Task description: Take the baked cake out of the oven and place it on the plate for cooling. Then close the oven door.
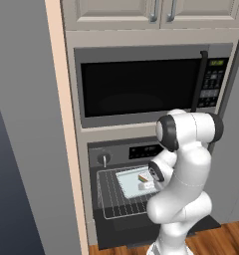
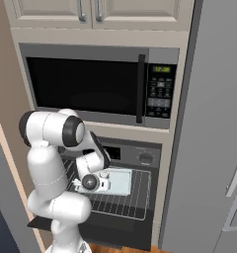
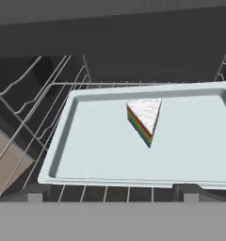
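1. The tool is being held with its jaws spread wide and nothing between them; its two dark fingertips are seen at the bottom of the hand view, at either side of the near edge of the tray.
2. A pale blue baking tray is being carried just ahead of the tool by the wire rack, which is drawn forward out of the oven.
3. A wedge of cake with white icing and rainbow-coloured layers is lying on the tray, ahead of the tool and slightly to the right of its centre line, with the narrow point turned toward the tool. It is apart from both fingertips.
4. In the left base view the tool is seen at the front of the rack, beside the cake on the tray; whether the tray is being touched cannot be told.
5. The oven door is lying open, folded down below the rack and below the tool.
6. The oven's control strip with a round knob is seen above the tool, and the black-windowed microwave is mounted higher still.
7. In the right base view the hand is seen over the tray, with the rack reaching out beneath it.
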